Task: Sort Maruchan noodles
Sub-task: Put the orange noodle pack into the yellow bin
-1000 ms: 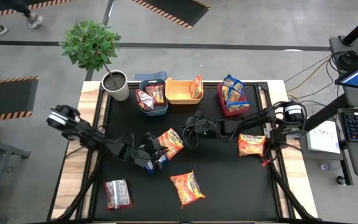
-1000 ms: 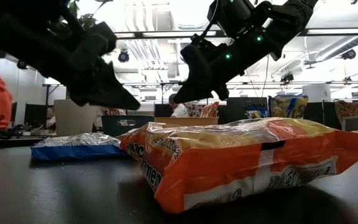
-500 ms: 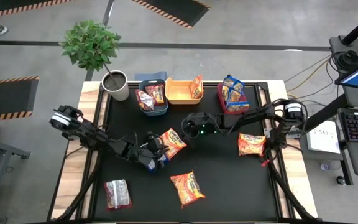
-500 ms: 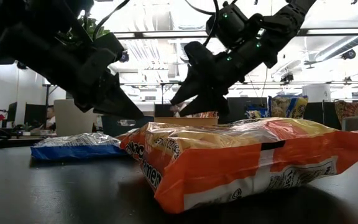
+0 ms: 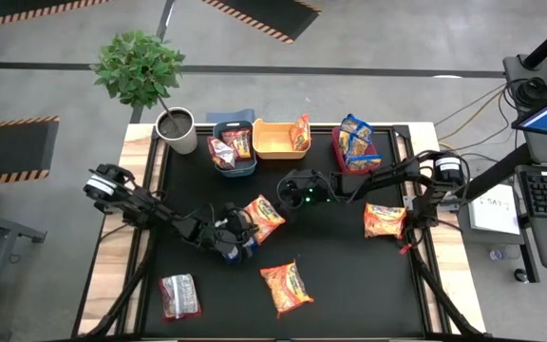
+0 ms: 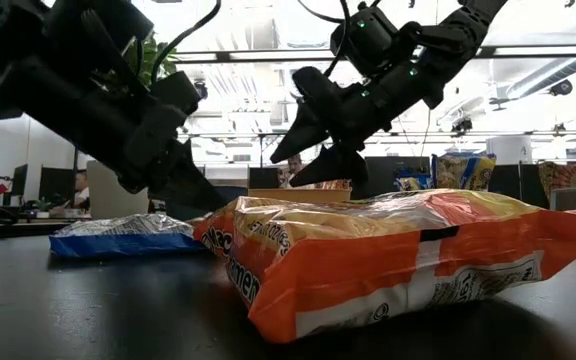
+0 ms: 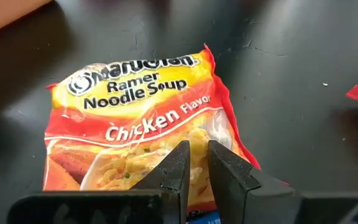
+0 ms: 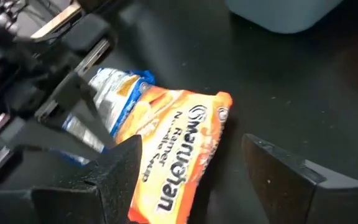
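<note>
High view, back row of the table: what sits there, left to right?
White pot of the plant → blue bin holding dark red packets → yellow bin with one orange packet at its right end → red bin holding blue and yellow packets.

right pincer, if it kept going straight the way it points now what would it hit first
Most likely the orange crinkly plastic chicken ramen packet lying mid-table: the right pincer is open, with that packet showing between its fingers. The left pincer is close beside the same packet, so depth there is unclear.
</note>
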Available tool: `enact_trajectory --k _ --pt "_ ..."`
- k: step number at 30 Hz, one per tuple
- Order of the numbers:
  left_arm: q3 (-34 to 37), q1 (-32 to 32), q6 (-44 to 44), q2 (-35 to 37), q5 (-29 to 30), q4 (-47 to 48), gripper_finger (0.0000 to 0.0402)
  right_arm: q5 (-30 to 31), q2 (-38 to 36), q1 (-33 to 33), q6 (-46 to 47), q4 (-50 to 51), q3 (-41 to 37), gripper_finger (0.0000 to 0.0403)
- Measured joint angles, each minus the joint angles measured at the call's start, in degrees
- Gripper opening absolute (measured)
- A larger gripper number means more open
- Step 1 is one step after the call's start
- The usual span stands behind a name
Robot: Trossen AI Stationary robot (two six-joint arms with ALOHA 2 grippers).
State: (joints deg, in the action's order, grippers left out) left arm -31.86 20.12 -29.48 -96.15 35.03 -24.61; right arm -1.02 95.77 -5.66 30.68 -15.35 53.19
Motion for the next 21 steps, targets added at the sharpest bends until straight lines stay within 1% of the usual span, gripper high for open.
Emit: enact_trajectory --k 7,18,21 --pt "-0.09 -0.09 0.01 -1.85 0.26 -1.29 0.0039 0.07 2.85 -0.45 2.99 -0.72 0.0 0.0267" --pt "0.03 -0.35 0.49 -1.93 0.22 -0.78 0.0039 -2.45 7.37 -1.87 7.3 -11.29 0.02 0.0267" --pt "0.2 -0.37 0.71 -1.93 0.24 -0.69 0.0039 -2.47 9.35 -1.89 7.67 -11.49 1.52 0.0267"
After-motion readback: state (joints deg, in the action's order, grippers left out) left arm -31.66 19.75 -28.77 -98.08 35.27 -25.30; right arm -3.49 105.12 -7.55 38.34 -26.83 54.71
